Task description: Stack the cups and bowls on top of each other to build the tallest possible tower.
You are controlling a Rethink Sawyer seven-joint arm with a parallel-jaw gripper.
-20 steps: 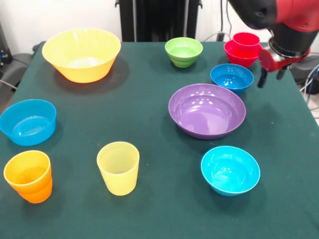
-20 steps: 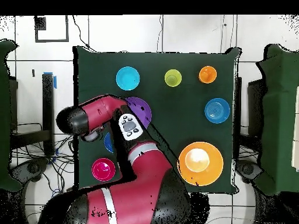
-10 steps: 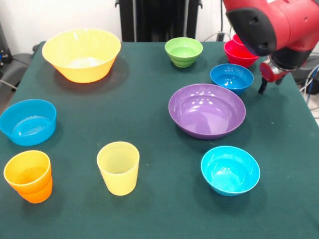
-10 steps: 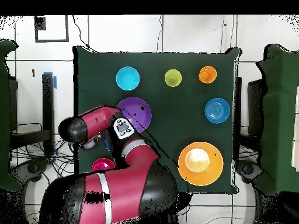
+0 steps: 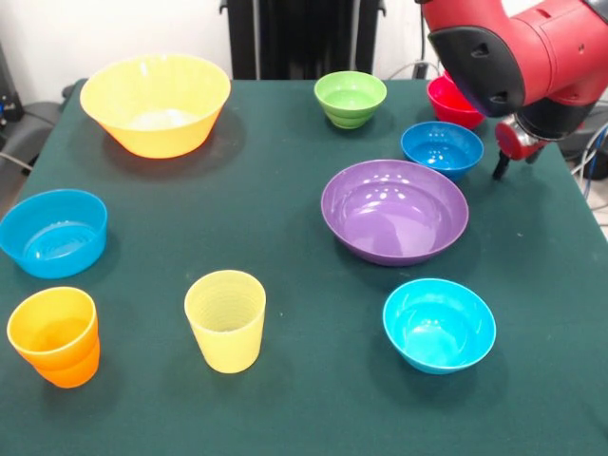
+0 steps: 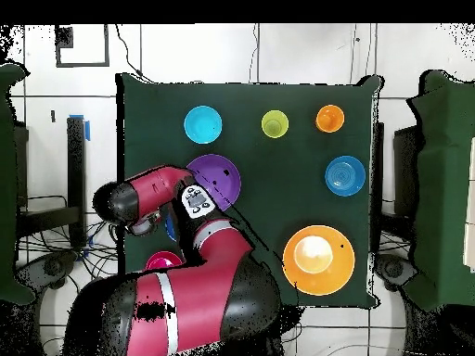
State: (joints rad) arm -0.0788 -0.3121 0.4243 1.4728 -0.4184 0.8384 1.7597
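Note:
My gripper (image 5: 513, 160) hangs open and empty at the table's right side, just right of the dark blue bowl (image 5: 442, 147). The arm's bulky red link covers part of the red bowl (image 5: 446, 101), and the red cup is hidden behind it. Across the table stand the purple bowl (image 5: 394, 211), the cyan bowl (image 5: 439, 325), the green bowl (image 5: 351, 98), the large yellow-orange bowl (image 5: 155, 103) and the light blue bowl (image 5: 52, 232). The pale yellow cup (image 5: 226, 320) and the orange cup (image 5: 54, 335) are upright near the front edge. Nothing else is stacked.
From above, the arm (image 6: 186, 297) lies over the table's near left corner, covering the green bowl and part of the red bowl (image 6: 164, 262). The table's right edge (image 5: 570, 237) runs close beside the gripper.
The arm's upper link has swung down in front of the red bowl, hiding the red cup that showed a second ago. The gripper has dropped slightly beside the dark blue bowl.

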